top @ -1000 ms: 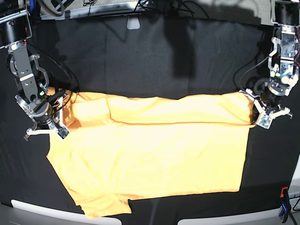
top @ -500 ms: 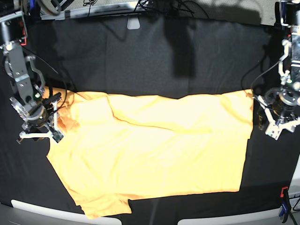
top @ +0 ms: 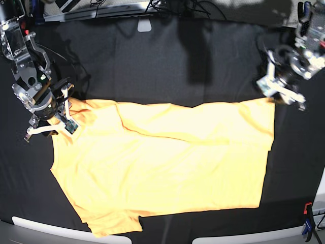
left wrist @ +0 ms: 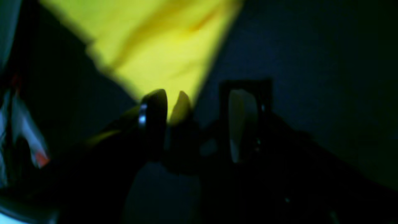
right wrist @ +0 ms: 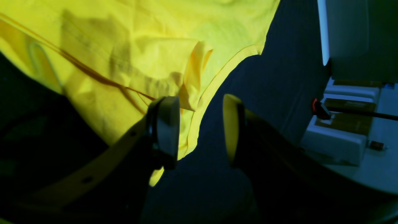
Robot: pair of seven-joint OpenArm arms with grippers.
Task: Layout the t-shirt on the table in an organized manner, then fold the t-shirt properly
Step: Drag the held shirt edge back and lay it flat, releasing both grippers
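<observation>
At the t-shirt's upper corners, both arms' fingers stand apart, gripping nothing, bare table beyond.

My t-shirt, spread on the table

The yellow-orange t-shirt lies flat across the black table, top edge folded over, one sleeve toward the table's near edge.

A red-and-black clamp sits at the near right corner in the base view. Along the far edge lies a tangle of black cables and a small white tab — what it is cannot be told. The right wrist view shows pale boxes beyond the edge.
</observation>
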